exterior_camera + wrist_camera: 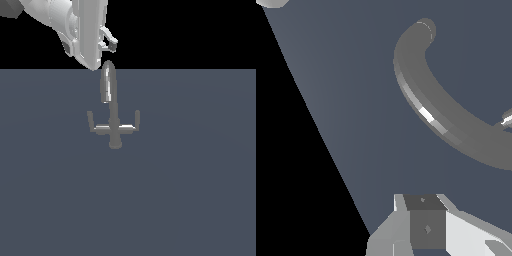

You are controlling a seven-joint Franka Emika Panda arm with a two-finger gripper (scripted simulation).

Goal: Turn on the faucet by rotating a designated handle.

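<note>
The faucet (114,112) stands upright on the grey tabletop (200,200), toward the tabletop's far edge and about midway between its side edges. Its round base post meets the surface, a crossbar runs level above the base, and the arched spout rises from the post, curves over at the top and ends in an opening that faces down on the exterior view's left of the post. Two short levers stand up from the ends of the crossbar, alike in shape: one handle (137,119) on the exterior view's right end, the other lever (90,121) on the exterior view's left end. Both appear near vertical; which of them is the designated one cannot be told. The arm (80,30) enters from beyond the tabletop's far edge, and the end effector (111,42) hangs above the top of the spout arch, apart from it and well apart from both levers. One finger (113,45) with a dark pad shows in the exterior view; the second is not clearly visible, so how wide the end effector stands cannot be told. Nothing is seen in its grip. In the wrist view the spout (431,110) crosses as a thick curved grey bar over the tabletop, with one dark finger pad (427,222) in the foreground, clear of the spout.
</note>
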